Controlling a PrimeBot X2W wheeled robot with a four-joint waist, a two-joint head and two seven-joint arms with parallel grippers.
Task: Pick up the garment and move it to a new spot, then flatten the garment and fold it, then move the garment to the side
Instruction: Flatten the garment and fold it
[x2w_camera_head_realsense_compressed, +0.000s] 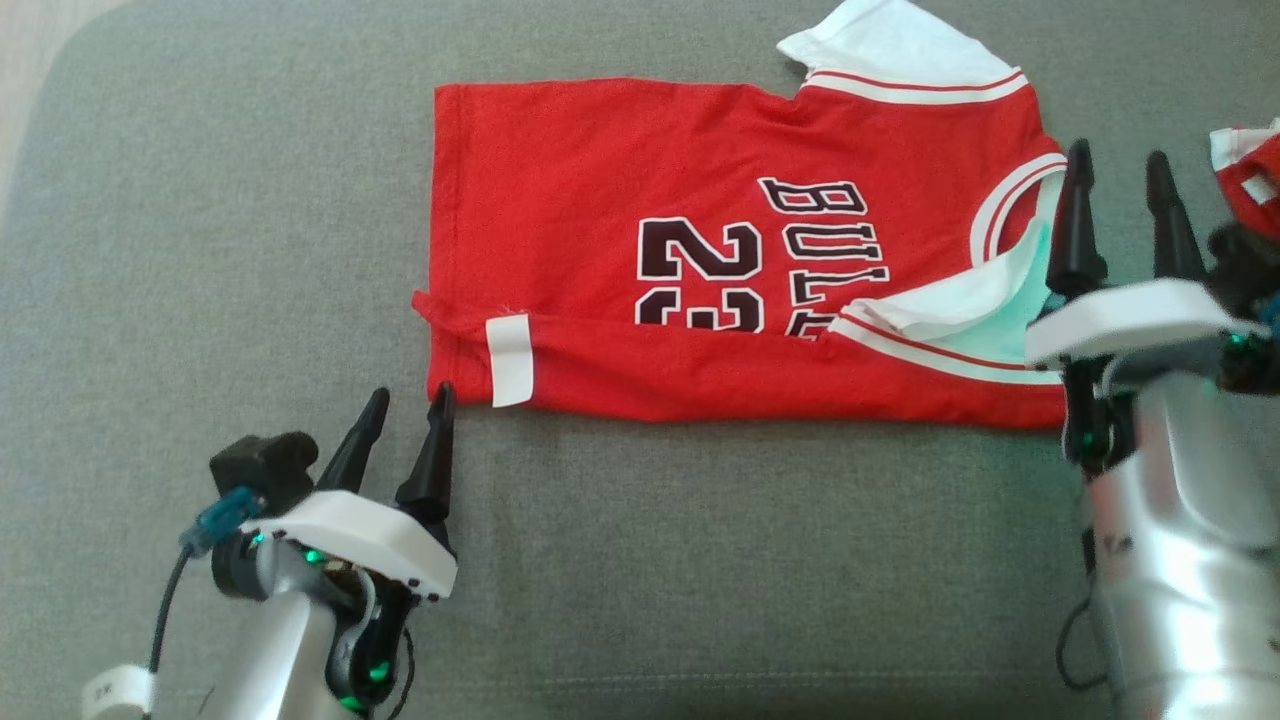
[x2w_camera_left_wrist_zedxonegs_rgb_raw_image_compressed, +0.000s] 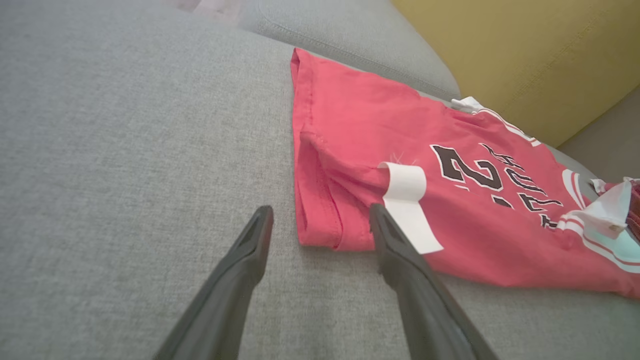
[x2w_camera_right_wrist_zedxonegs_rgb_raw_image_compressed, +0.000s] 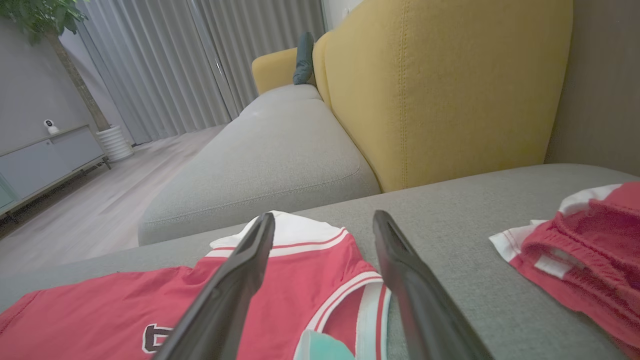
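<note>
Left gripper (x2w_camera_head_realsense_compressed: 411, 392) and right gripper (x2w_camera_head_realsense_compressed: 1118, 150): both with fingers spread, holding nothing.
The red jersey (x2w_camera_head_realsense_compressed: 620, 200) lies part-folded on the grey cushion (x2w_camera_head_realsense_compressed: 200, 250) between them: hem corner at the left gripper's tip, armhole beneath the right gripper's fingers. A second red garment (x2w_camera_head_realsense_compressed: 1250, 170) lies just outboard of the right gripper.

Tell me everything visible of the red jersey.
The red jersey is a sleeveless top with white, red-striped trim, black white-edged lettering and a 23. It lies flat on the grey cushion, hem toward the robot's left, its near long edge folded up over the print, a white tag on that flap. The open left gripper stands at the hem corner, the open right gripper at the armhole end; neither holds it.
</note>
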